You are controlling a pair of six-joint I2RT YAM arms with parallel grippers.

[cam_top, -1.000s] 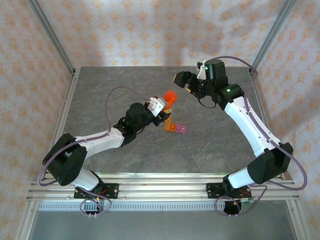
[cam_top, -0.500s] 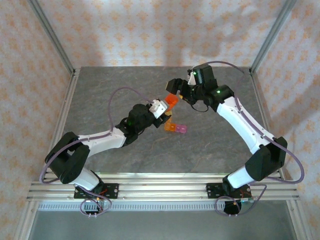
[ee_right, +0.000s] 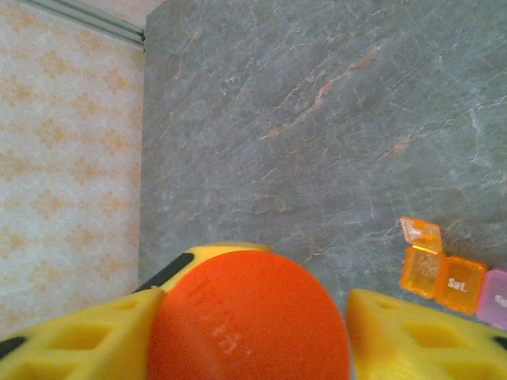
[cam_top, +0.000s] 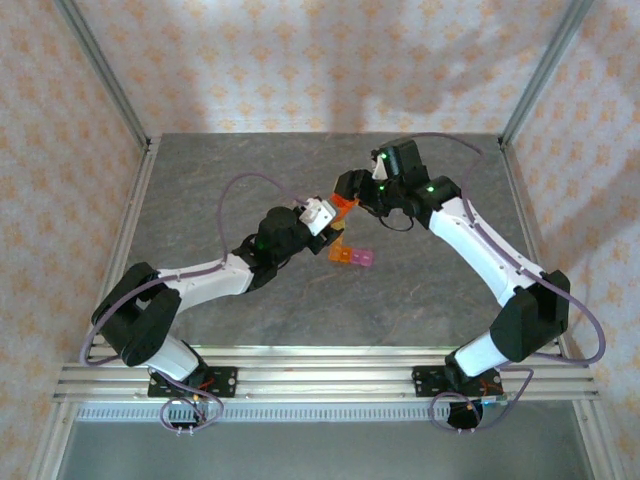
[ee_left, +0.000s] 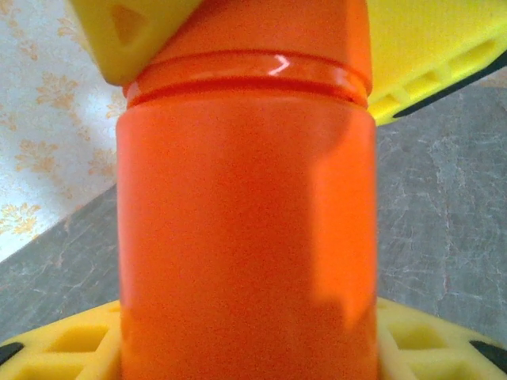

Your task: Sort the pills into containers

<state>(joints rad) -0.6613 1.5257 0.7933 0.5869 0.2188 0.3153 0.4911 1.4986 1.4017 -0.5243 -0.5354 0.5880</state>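
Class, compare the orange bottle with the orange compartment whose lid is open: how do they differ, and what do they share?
The orange bottle is a round, opaque cylinder; the open compartment is boxy and translucent. The bottle is capped; the compartment's lid is flipped up. The bottle is clamped in the left gripper; the compartment lies free on the table. Both are orange.

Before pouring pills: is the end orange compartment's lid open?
Open: the lid stands flipped up off the orange compartment, leaving its top uncovered.
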